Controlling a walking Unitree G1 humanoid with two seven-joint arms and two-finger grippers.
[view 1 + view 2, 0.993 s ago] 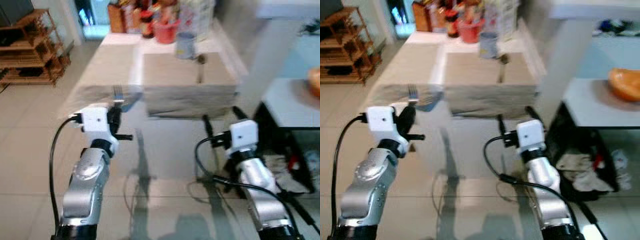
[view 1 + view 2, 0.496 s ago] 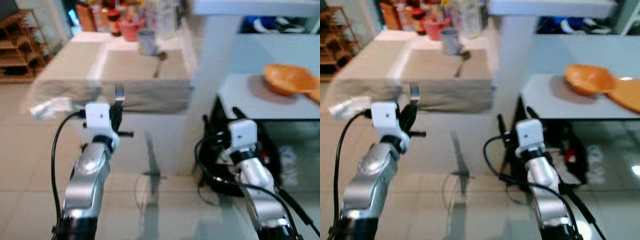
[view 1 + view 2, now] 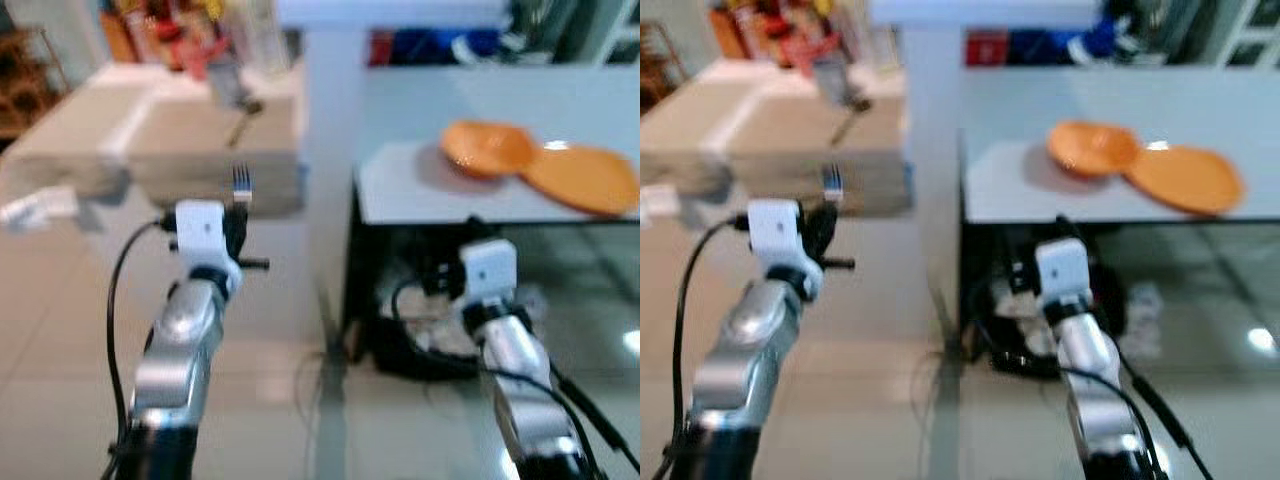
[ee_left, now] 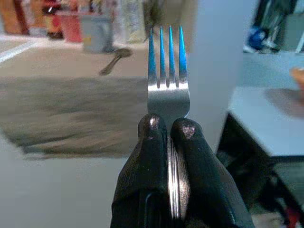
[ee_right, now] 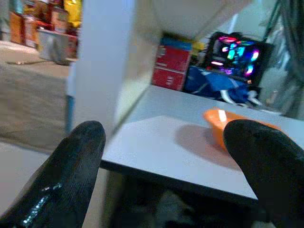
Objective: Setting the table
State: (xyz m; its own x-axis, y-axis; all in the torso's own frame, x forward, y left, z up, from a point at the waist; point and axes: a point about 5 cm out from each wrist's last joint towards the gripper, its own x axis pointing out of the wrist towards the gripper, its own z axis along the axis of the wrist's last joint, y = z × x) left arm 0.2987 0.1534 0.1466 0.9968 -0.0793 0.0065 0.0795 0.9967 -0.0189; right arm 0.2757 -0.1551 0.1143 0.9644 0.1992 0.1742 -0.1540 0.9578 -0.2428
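My left gripper [image 3: 236, 225] is shut on a metal fork [image 4: 165, 71] that lies about level, its tines [image 3: 240, 178] pointing forward beyond the fingers. It is held out over the floor, short of the cloth-covered table [image 3: 190, 135]. A spoon [image 3: 238, 122] and a grey cup [image 3: 228, 88] lie on that table. My right gripper [image 3: 465, 235] is open and holds nothing; its fingertips [image 5: 78, 147] frame a white side table [image 3: 470, 185]. An orange bowl [image 3: 488, 148] and an orange plate [image 3: 582, 178] sit on that side table.
A white pillar [image 3: 330, 130] stands between the two tables. Bottles and a red container [image 3: 190, 30] crowd the far end of the cloth-covered table. Dark clutter and cables [image 3: 420, 320] lie under the side table. Tiled floor [image 3: 60, 330] stretches on the left.
The camera has turned to the right: the cloth-covered table slid left and the side table with bowl and plate came into view. Both grippers keep their pose, the fork still held.
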